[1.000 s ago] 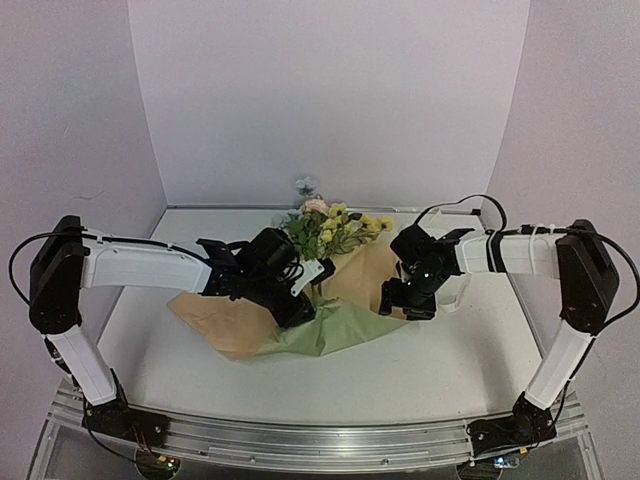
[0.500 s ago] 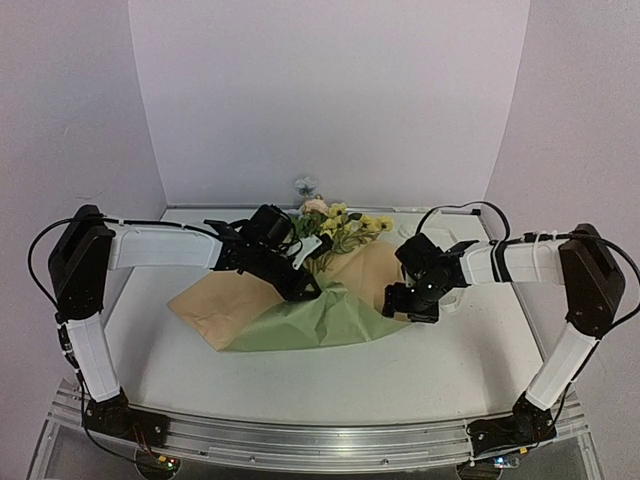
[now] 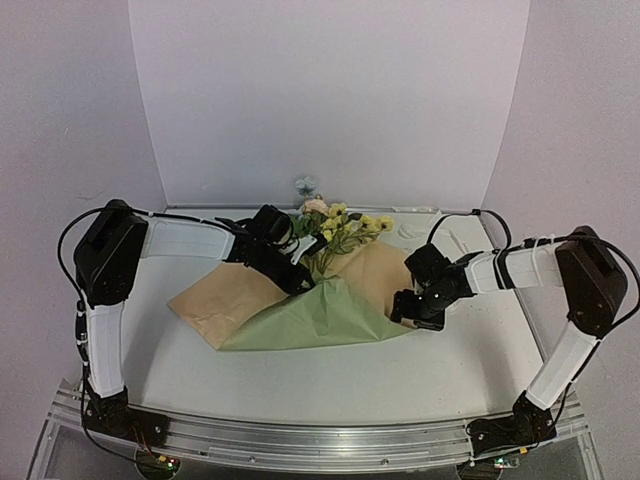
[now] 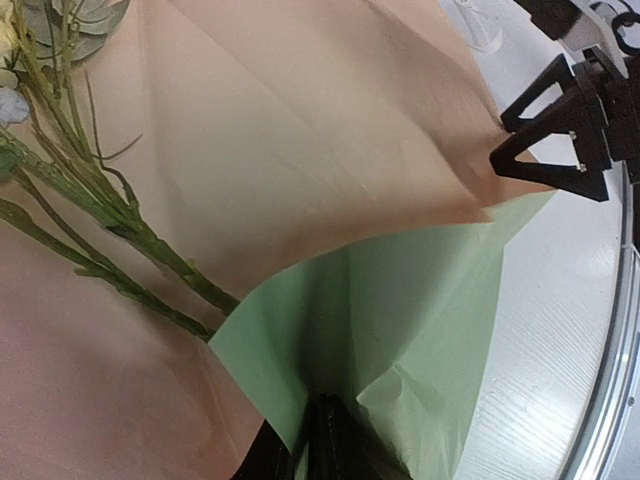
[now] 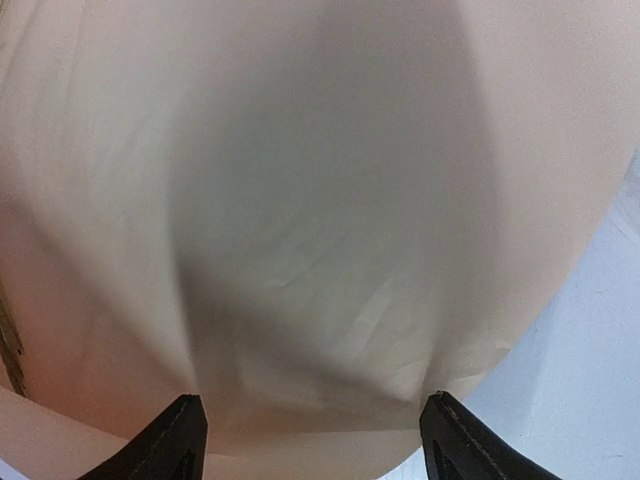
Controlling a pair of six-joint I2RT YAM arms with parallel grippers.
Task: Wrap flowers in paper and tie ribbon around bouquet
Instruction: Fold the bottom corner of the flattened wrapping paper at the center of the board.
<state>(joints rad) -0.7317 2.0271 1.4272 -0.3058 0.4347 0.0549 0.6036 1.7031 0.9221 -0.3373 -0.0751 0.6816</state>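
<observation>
Top external view: the paper [image 3: 250, 300] is lying spread across the tabletop [image 3: 450, 375], tan face showing, with an olive-green flap [image 3: 315, 325] folded over its near middle.
Flowers: the flowers [image 3: 335, 225] are lying on the far part of the paper, their yellow and pink blooms pointing toward the back wall.
Stems: seen from the left wrist, the thin green stems [image 4: 120, 230] are running diagonally over the tan face and slipping under the edge of the green flap.
Left pincer: the left pincer [image 3: 303, 285] is pinching the paper at the far peak of the green flap, just beside the stems. In its own camera its dark fingers are meeting on a crease of the green sheet.
Right pincer: the right pincer [image 3: 408, 315] is hanging spread wide at the right edge of the paper, gripping nothing.
Right wrist view: the two dark fingertips [image 5: 185, 430] are standing far apart, with tan paper filling the space between them. Whether they are touching the sheet is unclear.
</observation>
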